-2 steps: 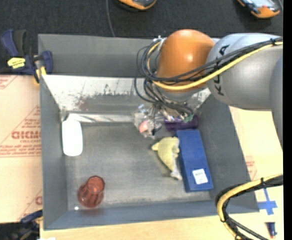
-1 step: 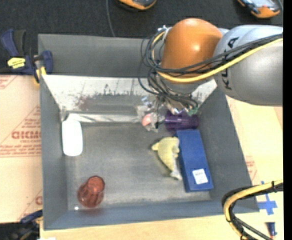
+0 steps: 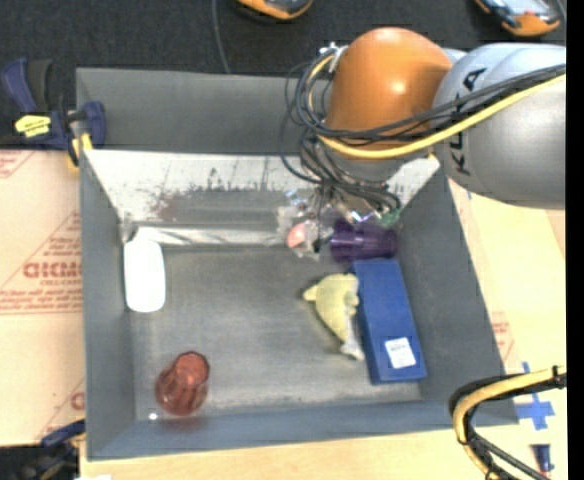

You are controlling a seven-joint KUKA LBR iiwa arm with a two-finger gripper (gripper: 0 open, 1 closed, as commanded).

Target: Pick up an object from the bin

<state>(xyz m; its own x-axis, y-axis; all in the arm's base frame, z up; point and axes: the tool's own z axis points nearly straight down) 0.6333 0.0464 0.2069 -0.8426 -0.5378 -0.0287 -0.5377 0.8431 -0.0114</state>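
Camera view: gripper low at back wall, beside purple cup and pink bit; grip state unreadable; likely approach step; next: secure one item, lift clear.

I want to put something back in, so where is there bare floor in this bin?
The middle floor is bare, between the white oblong piece, the red cup and the yellow toy. It is crowded on the right: blue box, purple piece, end effector.

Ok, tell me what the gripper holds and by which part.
Cannot be told. The gripper is beside a purple object and a small pink one; the arm's orange cover hides any hold.
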